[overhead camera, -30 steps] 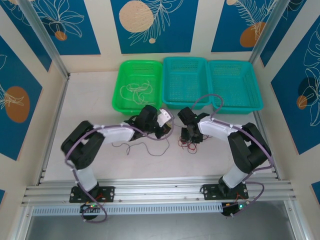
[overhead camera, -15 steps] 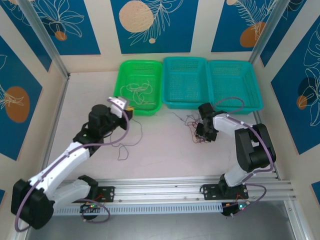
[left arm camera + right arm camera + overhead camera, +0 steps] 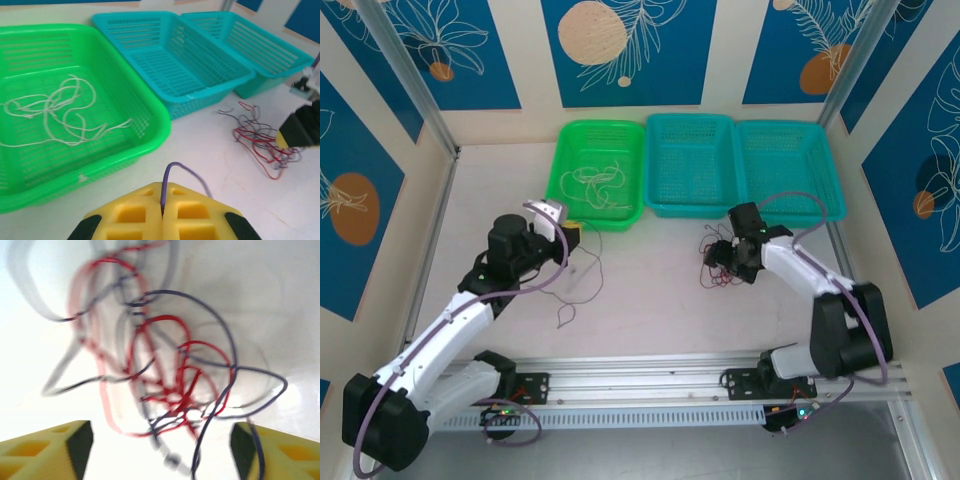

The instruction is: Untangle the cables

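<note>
My left gripper (image 3: 574, 233) hovers in front of the green basket (image 3: 560, 205), shut on one thin purple cable (image 3: 176, 167). That cable hangs down to the table and ends in a small loop (image 3: 566, 318). In the left wrist view its yellow fingertips (image 3: 132, 212) press together on the cable. My right gripper (image 3: 722, 256) stands open over a tangle of red and dark cables (image 3: 713, 274) lying on the table. The tangle (image 3: 175, 385) sits between and ahead of its spread fingertips (image 3: 80, 442), blurred. Cream-white cables (image 3: 595, 183) lie inside the green basket.
Two teal baskets (image 3: 692, 205) (image 3: 835, 205) stand side by side to the right of the green one, along the back. The aluminium rail (image 3: 640, 380) runs across the near edge. Walls close in the left, right and back sides.
My left arm has swung from the middle to the left, drawing the purple cable out of the tangle. The right gripper has shifted right with the tangle and opened its jaws.
</note>
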`<act>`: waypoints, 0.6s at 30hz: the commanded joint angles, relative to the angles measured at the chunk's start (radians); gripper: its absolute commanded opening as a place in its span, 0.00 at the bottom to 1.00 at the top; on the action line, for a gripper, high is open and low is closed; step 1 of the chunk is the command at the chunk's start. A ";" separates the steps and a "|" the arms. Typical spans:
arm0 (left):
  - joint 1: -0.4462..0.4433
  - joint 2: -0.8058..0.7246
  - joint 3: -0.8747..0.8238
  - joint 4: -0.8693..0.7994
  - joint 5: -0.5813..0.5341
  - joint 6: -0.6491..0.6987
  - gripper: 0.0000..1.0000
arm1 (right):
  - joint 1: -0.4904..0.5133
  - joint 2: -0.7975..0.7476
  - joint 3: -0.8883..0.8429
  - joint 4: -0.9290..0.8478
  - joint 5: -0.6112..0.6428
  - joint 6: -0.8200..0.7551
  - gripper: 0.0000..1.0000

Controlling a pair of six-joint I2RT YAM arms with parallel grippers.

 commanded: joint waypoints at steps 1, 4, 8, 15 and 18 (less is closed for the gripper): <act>0.001 0.003 0.056 0.028 0.131 -0.008 0.00 | 0.012 -0.167 0.055 -0.053 -0.028 -0.005 0.85; -0.015 0.018 0.098 0.003 0.181 0.004 0.00 | 0.025 -0.302 0.053 0.020 -0.076 -0.045 0.90; -0.067 0.053 0.167 -0.042 0.221 0.038 0.00 | 0.151 -0.413 0.028 0.246 -0.271 -0.229 0.86; -0.175 0.120 0.248 -0.053 0.204 0.079 0.00 | 0.425 -0.370 0.030 0.570 -0.356 -0.447 0.84; -0.205 0.135 0.271 -0.048 0.209 0.085 0.00 | 0.467 -0.279 0.079 0.604 -0.363 -0.484 0.83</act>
